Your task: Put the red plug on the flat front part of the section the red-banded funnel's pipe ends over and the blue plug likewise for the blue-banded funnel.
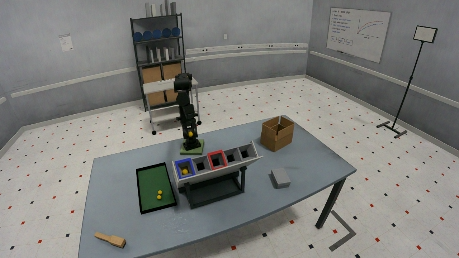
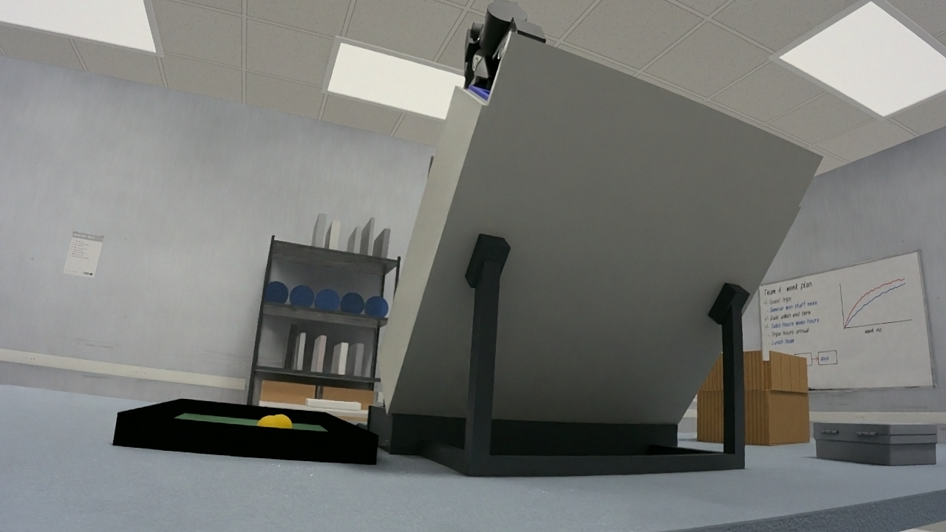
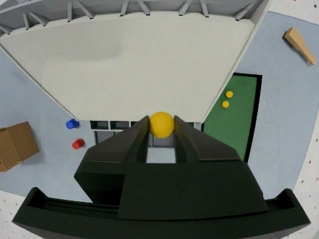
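My gripper [image 1: 190, 134] is shut on a yellow marble [image 3: 161, 124] and hangs behind the funnel rack, near its blue-banded end. The blue-banded funnel [image 1: 185, 167] has a yellow marble [image 1: 184, 171] in its mouth. The red-banded funnel [image 1: 217, 159] is two places to its right and looks empty. In the wrist view the white cover [image 3: 133, 66] fills the top, and my fingers hide most of the sections [image 3: 109, 125] below it. The blue plug [image 3: 71, 124] and the red plug [image 3: 78, 144] stand on the table beside the sections. In the exterior view only the arm's top [image 2: 492, 36] shows above the cover.
A green tray [image 1: 155, 186] with two yellow marbles [image 1: 159, 194] lies left of the rack. A cardboard box [image 1: 277, 133] stands at the back right. A grey case [image 1: 280, 178] lies right of the rack. A wooden brush [image 1: 109, 239] lies at the front left corner.
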`<state>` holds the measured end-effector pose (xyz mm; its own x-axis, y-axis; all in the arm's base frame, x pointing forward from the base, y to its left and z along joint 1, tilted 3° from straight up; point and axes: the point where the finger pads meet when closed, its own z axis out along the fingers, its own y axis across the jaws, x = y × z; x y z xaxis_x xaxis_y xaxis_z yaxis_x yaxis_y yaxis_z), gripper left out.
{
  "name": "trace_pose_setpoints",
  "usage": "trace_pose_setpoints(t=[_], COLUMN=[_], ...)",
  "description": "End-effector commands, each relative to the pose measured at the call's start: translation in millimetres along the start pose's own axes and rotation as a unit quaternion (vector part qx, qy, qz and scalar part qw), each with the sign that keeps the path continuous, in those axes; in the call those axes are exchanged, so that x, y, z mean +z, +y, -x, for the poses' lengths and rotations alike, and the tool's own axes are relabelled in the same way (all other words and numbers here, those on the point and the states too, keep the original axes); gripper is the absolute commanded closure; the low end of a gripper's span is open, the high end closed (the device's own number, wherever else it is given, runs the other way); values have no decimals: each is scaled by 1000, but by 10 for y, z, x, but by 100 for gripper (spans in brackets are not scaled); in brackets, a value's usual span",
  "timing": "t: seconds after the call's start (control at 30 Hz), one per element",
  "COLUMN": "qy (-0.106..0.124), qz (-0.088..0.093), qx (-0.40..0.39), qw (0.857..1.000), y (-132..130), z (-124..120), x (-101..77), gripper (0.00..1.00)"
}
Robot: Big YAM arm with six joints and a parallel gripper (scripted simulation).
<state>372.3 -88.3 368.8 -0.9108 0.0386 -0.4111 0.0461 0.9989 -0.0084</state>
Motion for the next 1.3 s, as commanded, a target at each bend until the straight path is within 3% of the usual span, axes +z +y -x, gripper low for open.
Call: trace_pose_setpoints(t=[0.0,0.5,1.13,1.27], qy=[-36,-9,-35,-34], qz=[-8,-2,-8,-8], qx=[2,0,3,3], qw=[999,1000,999,999], y=[-23,-9,-18,-20], z=[213,214,213,573], x=[-270,-265,-265,-122], gripper=[100,100,100,100])
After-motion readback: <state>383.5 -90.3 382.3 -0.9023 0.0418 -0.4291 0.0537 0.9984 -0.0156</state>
